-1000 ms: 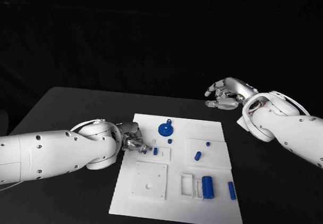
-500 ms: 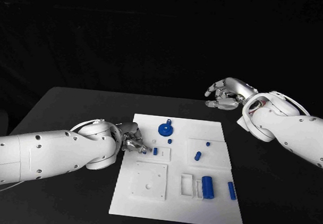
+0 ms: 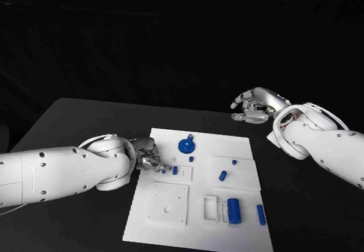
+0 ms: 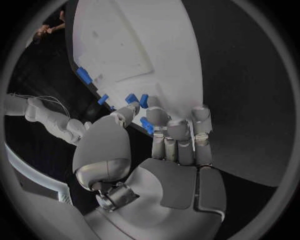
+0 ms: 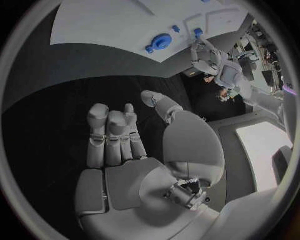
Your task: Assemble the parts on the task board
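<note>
The white task board [image 3: 197, 236] lies in the middle of the black table. My left hand [image 3: 150, 161] is low at the board's left edge and holds nothing, its fingertips just above a small blue part [image 4: 147, 125]. Just beside it a short blue peg [image 3: 174, 170] stands in a small square recess. Other parts on the board are a round blue wheel [image 3: 186, 145], a blue peg [image 3: 222, 175], a blue cylinder [image 3: 234, 210] and a blue bar [image 3: 261, 214]. My right hand [image 3: 255, 106] hangs above the table's far edge, holding nothing, its fingers [image 5: 112, 132] apart from the thumb.
A square white plate [image 3: 168, 203] with a small hole is set into the board's near left. Bare black table [image 3: 87, 123] runs around the board on all sides. My right forearm [image 3: 336, 150] reaches over the table's right side.
My left hand has stayed in place, beside the small square recess and its peg. The right hand has not moved.
</note>
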Robot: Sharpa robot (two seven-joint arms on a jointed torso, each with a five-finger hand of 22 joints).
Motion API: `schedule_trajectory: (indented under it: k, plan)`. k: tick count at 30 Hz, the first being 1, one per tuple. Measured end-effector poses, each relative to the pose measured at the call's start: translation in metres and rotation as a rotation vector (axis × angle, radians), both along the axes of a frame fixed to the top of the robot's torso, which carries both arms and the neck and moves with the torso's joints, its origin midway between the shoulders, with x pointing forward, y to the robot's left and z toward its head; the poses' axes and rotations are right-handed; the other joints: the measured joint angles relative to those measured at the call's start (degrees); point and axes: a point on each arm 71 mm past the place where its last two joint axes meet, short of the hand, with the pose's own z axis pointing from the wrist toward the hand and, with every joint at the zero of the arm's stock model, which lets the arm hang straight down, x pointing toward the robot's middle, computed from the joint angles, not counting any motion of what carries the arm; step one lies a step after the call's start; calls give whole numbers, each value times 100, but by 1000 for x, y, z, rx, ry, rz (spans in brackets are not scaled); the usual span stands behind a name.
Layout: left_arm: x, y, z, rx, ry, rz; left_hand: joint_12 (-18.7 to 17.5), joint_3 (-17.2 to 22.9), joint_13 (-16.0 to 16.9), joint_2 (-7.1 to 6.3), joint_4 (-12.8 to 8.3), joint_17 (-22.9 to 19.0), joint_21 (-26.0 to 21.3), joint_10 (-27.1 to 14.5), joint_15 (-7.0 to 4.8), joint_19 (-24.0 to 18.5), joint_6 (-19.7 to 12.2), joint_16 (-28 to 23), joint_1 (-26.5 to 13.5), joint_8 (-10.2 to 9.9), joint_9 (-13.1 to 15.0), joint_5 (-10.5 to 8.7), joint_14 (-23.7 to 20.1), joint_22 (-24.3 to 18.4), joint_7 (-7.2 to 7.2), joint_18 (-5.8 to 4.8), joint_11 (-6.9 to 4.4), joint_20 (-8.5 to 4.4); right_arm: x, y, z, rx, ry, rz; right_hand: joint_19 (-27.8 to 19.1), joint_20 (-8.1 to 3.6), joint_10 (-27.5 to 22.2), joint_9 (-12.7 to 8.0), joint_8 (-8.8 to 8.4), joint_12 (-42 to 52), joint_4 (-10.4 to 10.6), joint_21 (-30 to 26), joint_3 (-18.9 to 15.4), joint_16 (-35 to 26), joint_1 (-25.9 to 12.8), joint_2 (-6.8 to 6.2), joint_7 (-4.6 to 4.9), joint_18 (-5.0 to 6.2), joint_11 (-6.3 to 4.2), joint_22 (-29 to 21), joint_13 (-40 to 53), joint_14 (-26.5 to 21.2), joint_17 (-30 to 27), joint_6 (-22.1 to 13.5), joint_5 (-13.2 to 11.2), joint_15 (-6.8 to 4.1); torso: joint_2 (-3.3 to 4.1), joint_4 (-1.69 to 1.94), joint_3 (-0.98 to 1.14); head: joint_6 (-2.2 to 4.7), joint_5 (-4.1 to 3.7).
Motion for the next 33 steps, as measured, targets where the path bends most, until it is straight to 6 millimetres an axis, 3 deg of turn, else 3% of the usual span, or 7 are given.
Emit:
schedule_trajectory:
  k: [10,14,20,24,26,28,33]
  plan:
    - [4,1,8,-26,-19,17,-15,-17,9,10,460,-8,0,0,-3,0,-22,0,-176,0,18,0,-3,2,-19,0,0,0,0,0,0,0,1,-1,0,2,0,0,0,0,0,0,0,0,0,0,-3,0,0,0,0,0,0,2,0,0,2,-2,1,4,-7]
    - [8,5,18,-63,-37,42,-150,-47,-20,1,586,-68,-23,-74,-17,-64,-126,-136,-145,-87,18,0,-90,4,42,0,74,21,0,-1,-1,0,2,-2,-1,2,0,0,0,0,0,0,0,0,0,0,-6,0,0,0,0,0,0,5,0,0,2,-5,1,13,-13]
    - [13,11,34,-178,-68,83,-651,-223,-224,32,468,-277,-297,-528,106,-450,-821,-626,399,-499,-162,0,-541,4,271,0,291,119,1,-3,-1,-1,2,-8,-1,4,0,0,0,0,0,0,0,0,0,0,9,0,0,0,1,0,0,-11,0,0,-2,-1,1,19,-35]
    - [16,10,37,-260,-79,86,-1167,-211,-430,162,54,-468,-627,-1005,329,-858,-1192,-1111,1102,-738,-346,54,-974,-73,489,-213,488,235,1,-3,-2,-1,3,-9,-1,5,0,0,0,0,0,0,0,0,0,0,9,0,0,0,1,0,0,-11,0,0,-4,2,2,35,-47]
    - [19,7,38,-297,-84,75,-1469,-71,-557,299,-424,-569,-744,-1235,463,-980,-1359,-1371,1692,-840,-438,386,-1148,-107,575,-223,582,296,1,-4,-2,-1,3,-11,-8,11,0,-2,0,3,0,0,0,0,0,0,9,0,0,0,1,0,0,-11,0,0,-3,2,1,51,-50]
    - [22,3,41,-328,-96,53,-1896,22,-748,420,-921,-662,-870,-1458,609,-1139,-1478,-1622,2038,-935,-554,540,-1311,-138,694,-223,738,332,2,-5,-2,-1,4,-14,-9,12,0,-10,0,22,0,0,0,0,0,0,9,0,0,0,1,0,0,-12,0,0,-3,1,1,62,-54]
    - [28,-11,45,-365,-142,-35,-3155,272,-1272,608,-1919,-693,-995,-1643,829,-1209,-1684,-1888,2198,-1213,-901,503,-1301,-146,901,-223,1050,367,3,-5,-3,0,6,-17,-9,13,0,-10,0,23,0,0,0,0,0,0,9,0,0,0,-4,0,0,-12,0,0,-3,2,1,98,-66]
